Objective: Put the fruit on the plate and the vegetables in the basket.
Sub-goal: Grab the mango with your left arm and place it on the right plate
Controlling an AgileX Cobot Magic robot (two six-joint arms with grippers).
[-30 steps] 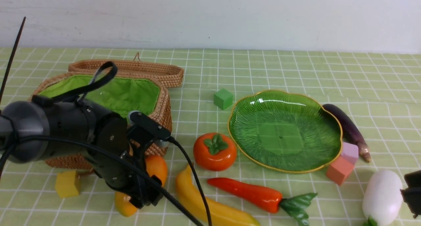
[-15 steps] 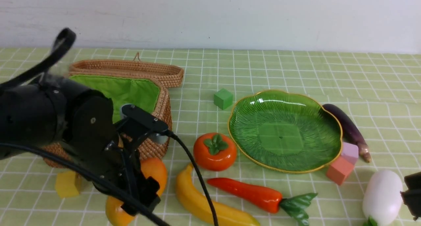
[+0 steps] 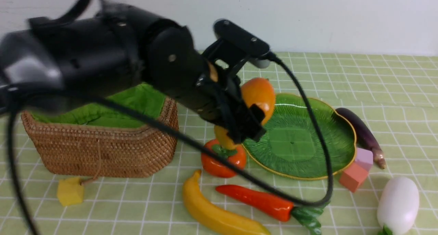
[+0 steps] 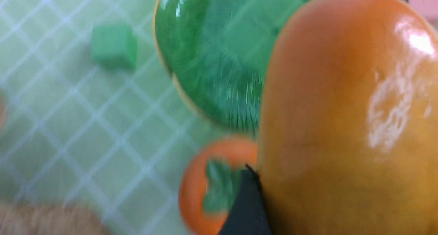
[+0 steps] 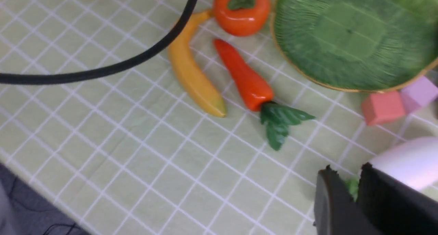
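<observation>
Orange-yellow mango [image 3: 257, 94] is up in the air, clamped in the L gripper [image 3: 246, 125], at the left edge of the green plate [image 3: 308, 132] & above the persimmon [image 3: 222, 163]. We see banana [image 3: 212, 211] & carrot [image 3: 260, 200] on the cloth nearer us, eggplant [image 3: 362, 132] touching the plate's right rim, and radish [image 3: 398, 204] far right. Basket [image 3: 102, 149] stands left, open. R gripper [image 5: 349, 183] is by the radish leaves; its fingers are slightly parted.

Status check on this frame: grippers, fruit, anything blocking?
Left gripper holding glossy orange-yellow toy mango, raised at left rim of ribbed green glass plate. Right gripper by fat white radish, jaws slightly parted. Plate bare, nothing blocking.
</observation>
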